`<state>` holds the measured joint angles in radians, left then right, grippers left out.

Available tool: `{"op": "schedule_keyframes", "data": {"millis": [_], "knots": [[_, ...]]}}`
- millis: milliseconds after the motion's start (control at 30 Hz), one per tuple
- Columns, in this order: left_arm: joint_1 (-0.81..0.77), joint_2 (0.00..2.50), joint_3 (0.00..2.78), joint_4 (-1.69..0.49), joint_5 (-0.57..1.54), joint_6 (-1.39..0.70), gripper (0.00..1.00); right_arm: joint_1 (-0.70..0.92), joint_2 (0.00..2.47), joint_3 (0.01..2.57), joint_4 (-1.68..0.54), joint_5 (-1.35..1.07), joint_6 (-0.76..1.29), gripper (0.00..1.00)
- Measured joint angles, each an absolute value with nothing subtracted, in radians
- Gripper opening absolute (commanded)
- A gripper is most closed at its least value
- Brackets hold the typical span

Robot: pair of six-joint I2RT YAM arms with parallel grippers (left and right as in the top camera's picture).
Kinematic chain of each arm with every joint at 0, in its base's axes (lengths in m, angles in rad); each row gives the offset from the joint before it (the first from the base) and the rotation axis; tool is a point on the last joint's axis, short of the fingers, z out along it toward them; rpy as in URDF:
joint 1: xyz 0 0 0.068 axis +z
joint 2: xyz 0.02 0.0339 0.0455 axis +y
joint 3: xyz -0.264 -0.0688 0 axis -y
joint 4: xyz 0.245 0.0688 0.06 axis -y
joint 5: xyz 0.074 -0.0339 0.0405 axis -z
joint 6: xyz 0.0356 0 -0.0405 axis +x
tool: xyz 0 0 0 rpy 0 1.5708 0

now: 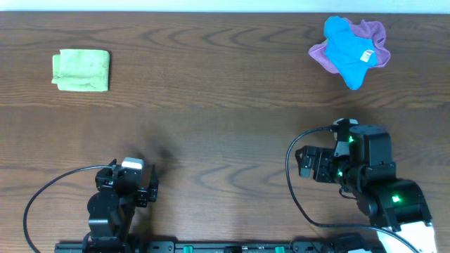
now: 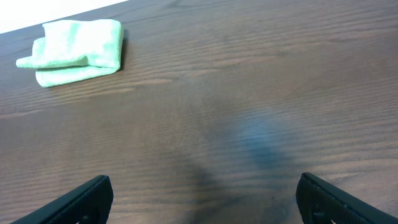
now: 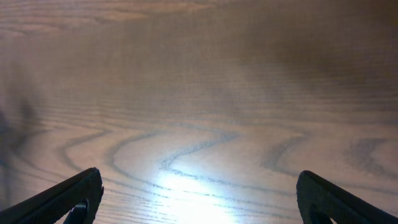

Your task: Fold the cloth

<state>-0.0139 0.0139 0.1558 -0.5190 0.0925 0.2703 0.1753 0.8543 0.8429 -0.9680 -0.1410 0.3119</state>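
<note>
The lime yellow-green cloth (image 1: 81, 70) lies folded into a small rectangle at the far left of the table; it also shows in the left wrist view (image 2: 74, 51) at the upper left. My left gripper (image 1: 137, 184) is open and empty near the front edge, well short of the cloth; its fingers (image 2: 202, 194) frame bare wood. My right gripper (image 1: 309, 163) is open and empty at the front right, its fingers (image 3: 199, 193) over bare wood.
A bright blue cloth (image 1: 349, 50) with a white tag lies crumpled on a purple cloth (image 1: 373, 36) at the far right. The dark wooden table (image 1: 225, 126) spans the view. Cables loop beside both arm bases.
</note>
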Motion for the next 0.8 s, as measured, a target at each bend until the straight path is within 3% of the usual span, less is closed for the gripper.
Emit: {"op": "schedule_keyframes", "data": {"millis": [200,500,800], "knots": [[-0.014,0.013,0.156,-0.519,0.093,0.27,0.95,0.175,0.773,0.794,-0.86,-0.045,0.286,0.99],[-0.014,0.012,0.156,-0.519,0.093,0.27,0.95,0.104,0.472,0.384,-0.611,0.054,0.147,0.99],[-0.014,0.011,0.156,-0.519,0.09,0.27,0.95,0.007,0.189,0.167,-0.575,0.068,0.081,0.99]]}}
